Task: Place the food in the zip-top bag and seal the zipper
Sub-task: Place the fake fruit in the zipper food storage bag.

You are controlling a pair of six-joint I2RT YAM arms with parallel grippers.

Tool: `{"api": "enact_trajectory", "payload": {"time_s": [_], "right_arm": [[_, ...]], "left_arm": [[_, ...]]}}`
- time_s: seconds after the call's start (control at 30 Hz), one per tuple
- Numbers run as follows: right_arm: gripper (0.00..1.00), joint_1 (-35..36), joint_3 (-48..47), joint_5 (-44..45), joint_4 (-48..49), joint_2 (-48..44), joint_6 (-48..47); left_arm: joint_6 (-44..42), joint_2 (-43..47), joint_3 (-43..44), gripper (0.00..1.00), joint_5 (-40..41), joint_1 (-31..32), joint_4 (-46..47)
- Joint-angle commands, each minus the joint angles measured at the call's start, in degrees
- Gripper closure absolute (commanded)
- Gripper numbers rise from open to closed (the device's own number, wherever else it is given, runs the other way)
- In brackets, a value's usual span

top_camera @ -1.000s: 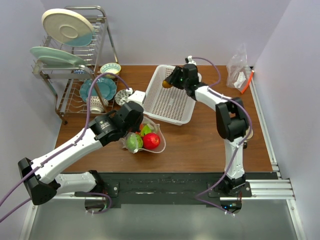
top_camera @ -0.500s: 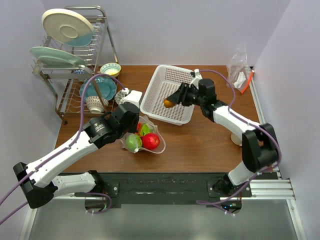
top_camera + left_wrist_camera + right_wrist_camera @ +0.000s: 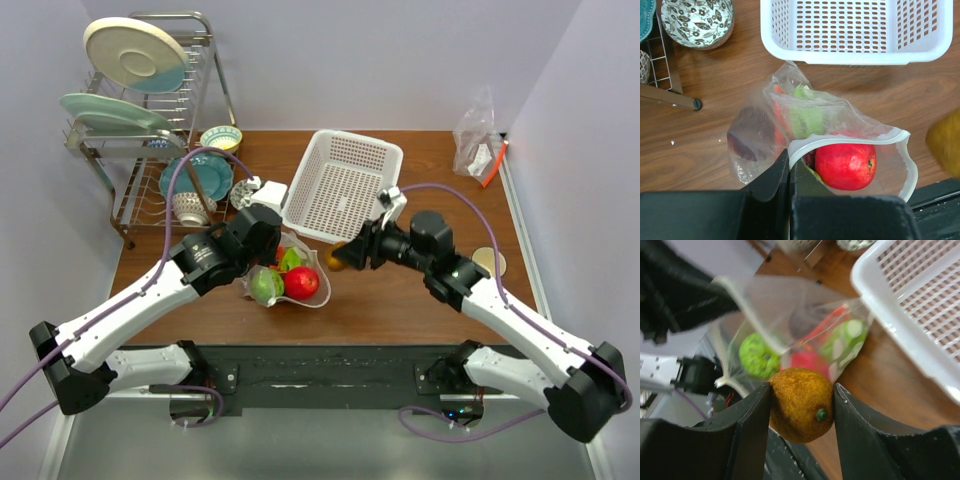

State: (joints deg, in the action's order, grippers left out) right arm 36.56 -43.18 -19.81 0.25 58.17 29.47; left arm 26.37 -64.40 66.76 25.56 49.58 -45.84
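The right gripper is clamped on the small orange, one finger on each side of it in the right wrist view. Half a second ago this arm held the fruit over the white basket. Now it has swung toward the near side and reaches high across the table, with the orange just clear of the basket's near rim. The left gripper has hardly moved. Its fingers are pinched together on the rim of the zip-top bag, holding up one side of the mouth.

The bag lies where it lay before, just in front of the basket's near left corner, and its mouth gapes toward the right arm. The pale zipper curves round that opening. The orange hangs just beside the mouth and has not gone in. Bare wood lies to the right of the bag, and the table's near edge is close in front of it.

A dish rack with plates stands well off at the far left. Another clear bag sits in the far right corner. Inside the zip-top bag are the red apple, a green ball and a dark purple piece.
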Motion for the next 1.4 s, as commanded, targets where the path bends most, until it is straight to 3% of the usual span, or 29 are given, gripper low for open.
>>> {"api": "enact_trajectory", "payload": {"time_s": [0.0, 0.13, 0.73, 0.93, 1.1, 1.13, 1.27, 1.37], "right_arm": [[0.66, 5.5, 3.1, 7.2, 2.3, -5.0, -1.4], [0.66, 10.2, 2.2, 9.9, 2.6, -5.2, -3.7], [0.66, 18.7, -4.1, 16.0, 7.3, 6.9, -11.5], [0.66, 18.8, -5.2, 23.9, 12.0, 10.8, -13.2], [0.64, 18.9, -6.5, 27.5, 17.4, 15.6, -14.1], [0.61, 18.9, -7.2, 28.2, 17.8, 16.4, -14.1], [0.19, 18.9, -10.8, 28.7, 15.1, 18.9, -13.9], [0.13, 18.9, -11.0, 27.2, 13.3, 17.5, -13.3]], "left_arm": [[0.1, -0.3, 3.1, 1.0, -1.8, 0.1, 2.8], [0.5, -0.5, 3.5, 1.0, -3.1, 0.1, 3.0], [0.8, -1.9, 4.4, 1.0, -6.5, 0.2, 4.8], [0.9, -1.9, 4.5, 1.0, -8.9, 0.2, 6.0], [2.1, -1.1, 2.9, 1.0, -15.4, 0.1, 10.3], [2.2, -1.2, 2.9, 1.0, -15.9, 0.2, 10.6], [2.4, -1.2, 3.1, 1.0, -15.9, 0.1, 10.4], [2.4, -0.7, 2.8, 1.0, -15.9, 0.1, 10.3]]}}
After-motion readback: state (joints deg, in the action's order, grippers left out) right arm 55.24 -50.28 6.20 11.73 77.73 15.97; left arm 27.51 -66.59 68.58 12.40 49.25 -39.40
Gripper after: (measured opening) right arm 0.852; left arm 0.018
